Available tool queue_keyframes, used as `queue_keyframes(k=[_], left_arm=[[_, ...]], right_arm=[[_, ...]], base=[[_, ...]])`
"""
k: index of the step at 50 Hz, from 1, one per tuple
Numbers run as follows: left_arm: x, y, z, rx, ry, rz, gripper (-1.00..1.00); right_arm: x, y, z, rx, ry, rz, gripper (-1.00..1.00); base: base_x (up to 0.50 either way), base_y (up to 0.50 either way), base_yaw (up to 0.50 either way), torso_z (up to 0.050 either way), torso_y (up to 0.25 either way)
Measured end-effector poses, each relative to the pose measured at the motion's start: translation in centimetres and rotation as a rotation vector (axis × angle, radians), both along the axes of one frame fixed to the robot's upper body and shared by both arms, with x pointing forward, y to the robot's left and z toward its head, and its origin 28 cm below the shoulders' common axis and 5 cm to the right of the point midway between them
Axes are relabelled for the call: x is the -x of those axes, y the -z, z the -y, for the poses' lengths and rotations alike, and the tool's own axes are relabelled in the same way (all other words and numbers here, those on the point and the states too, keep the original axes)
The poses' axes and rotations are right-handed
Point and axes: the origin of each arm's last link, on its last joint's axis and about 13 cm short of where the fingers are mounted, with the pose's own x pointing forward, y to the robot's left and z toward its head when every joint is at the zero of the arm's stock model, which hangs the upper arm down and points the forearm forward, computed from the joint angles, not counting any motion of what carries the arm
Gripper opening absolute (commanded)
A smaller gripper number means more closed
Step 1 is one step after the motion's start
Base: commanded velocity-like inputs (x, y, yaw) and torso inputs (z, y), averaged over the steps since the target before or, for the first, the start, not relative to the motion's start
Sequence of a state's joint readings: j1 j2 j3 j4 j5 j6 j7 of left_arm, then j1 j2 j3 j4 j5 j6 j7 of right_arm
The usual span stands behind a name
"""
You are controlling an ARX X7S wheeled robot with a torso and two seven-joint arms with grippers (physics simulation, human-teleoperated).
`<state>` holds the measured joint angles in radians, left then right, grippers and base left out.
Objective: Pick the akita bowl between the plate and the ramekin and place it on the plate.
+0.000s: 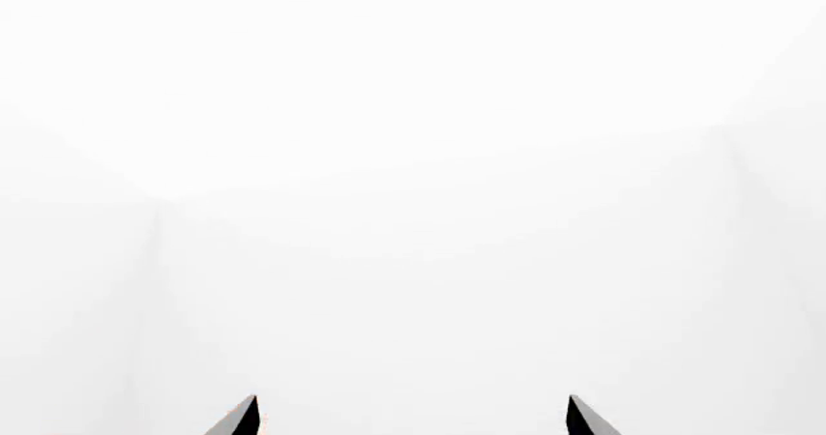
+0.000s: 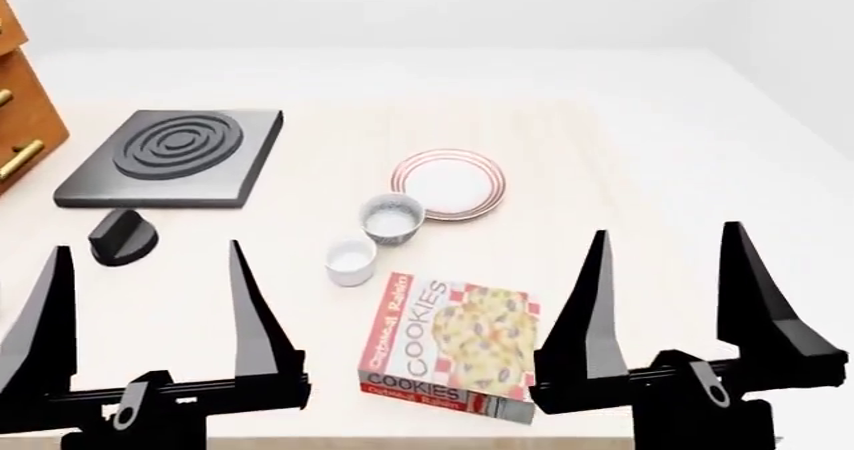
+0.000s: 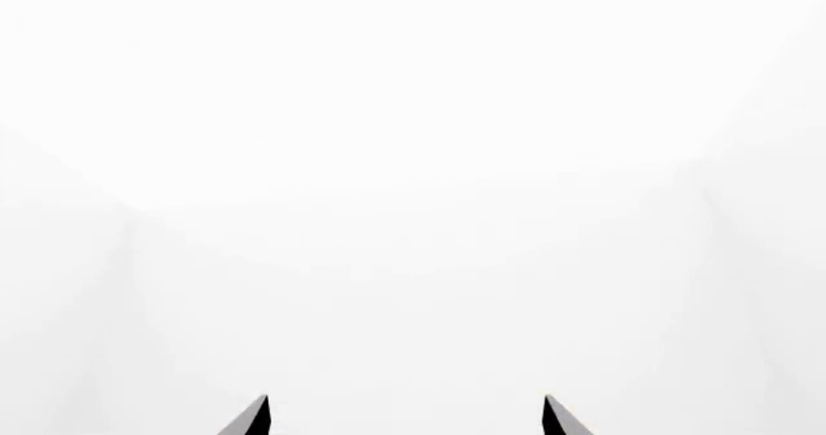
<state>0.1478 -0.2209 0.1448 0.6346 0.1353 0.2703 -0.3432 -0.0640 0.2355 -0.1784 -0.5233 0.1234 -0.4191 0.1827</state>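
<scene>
Bowl (image 2: 392, 216) sat on the table (image 2: 601, 170) between plate (image 2: 450, 182), far right of it, and ramekin (image 2: 351, 261), near left. Left gripper (image 2: 147, 275) and right gripper (image 2: 667, 255) hung near, jaws spread, grasping nothing, bases cut off. A cookie box (image 2: 447, 352) lay between them. Both wrist views showed only fingertips (image 1: 239, 418) against blank white.

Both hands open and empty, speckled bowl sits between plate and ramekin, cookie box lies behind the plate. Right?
Not quite. In the head view the cookie box lies in front of the plate, nearer the robot. The rest holds: bowl between plate and ramekin, left hand and right hand open, empty.
</scene>
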Motion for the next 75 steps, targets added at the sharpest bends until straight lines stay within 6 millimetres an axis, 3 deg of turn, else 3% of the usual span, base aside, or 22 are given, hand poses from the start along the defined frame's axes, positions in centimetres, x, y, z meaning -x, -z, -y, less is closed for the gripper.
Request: queue_keyframes(k=[48, 55, 75], left_arm=[[0.3, -0.3, 0.1, -0.016, -0.007, 0.019, 1.0], [0.3, -0.2, 0.1, -0.015, -0.004, 0.013, 1.0], [0.1, 0.1, 0.1, -0.007, 0.007, -0.006, 1.0]], right_arm=[[0.7, -0.7, -0.3, 0.037, -0.009, 0.054, 1.0], [0.1, -0.7, -0.1, 0.026, -0.012, -0.041, 1.0], [-4.0, -0.6, 1.6, 0.082, -0.001, -0.407, 1.0]], base=[[0.5, 0.0, 0.0, 0.0, 0.001], [0.0, 0.0, 0.0, 0.0, 0.0], [0.0, 0.0, 0.0, 0.0, 0.0]])
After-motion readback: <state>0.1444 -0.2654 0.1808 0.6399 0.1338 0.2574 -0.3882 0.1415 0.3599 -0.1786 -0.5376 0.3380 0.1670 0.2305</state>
